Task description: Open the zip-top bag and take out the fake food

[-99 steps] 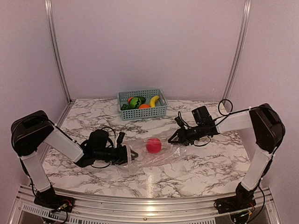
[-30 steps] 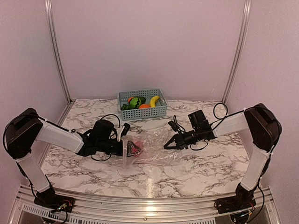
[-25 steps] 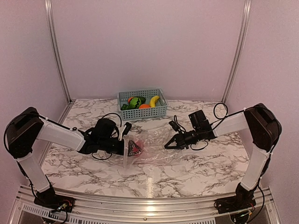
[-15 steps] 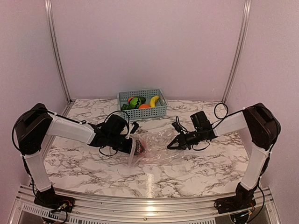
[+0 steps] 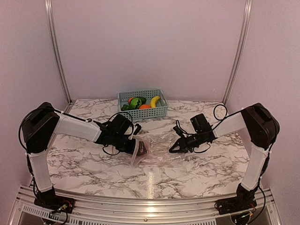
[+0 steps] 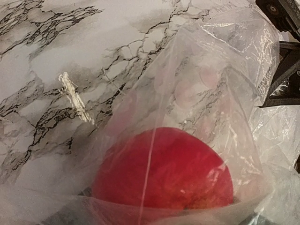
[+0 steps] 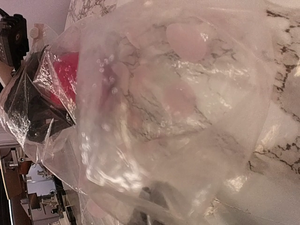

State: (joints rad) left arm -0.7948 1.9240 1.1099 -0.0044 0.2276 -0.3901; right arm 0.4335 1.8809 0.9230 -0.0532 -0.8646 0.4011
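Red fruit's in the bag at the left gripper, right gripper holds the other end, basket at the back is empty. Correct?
No: the basket is not empty. The top external view shows a banana, an orange piece and green pieces in it. The rest stands.

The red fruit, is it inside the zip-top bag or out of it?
Inside. In the left wrist view, the clear film of the zip-top bag wraps over the red fruit, with a crease crossing its face.
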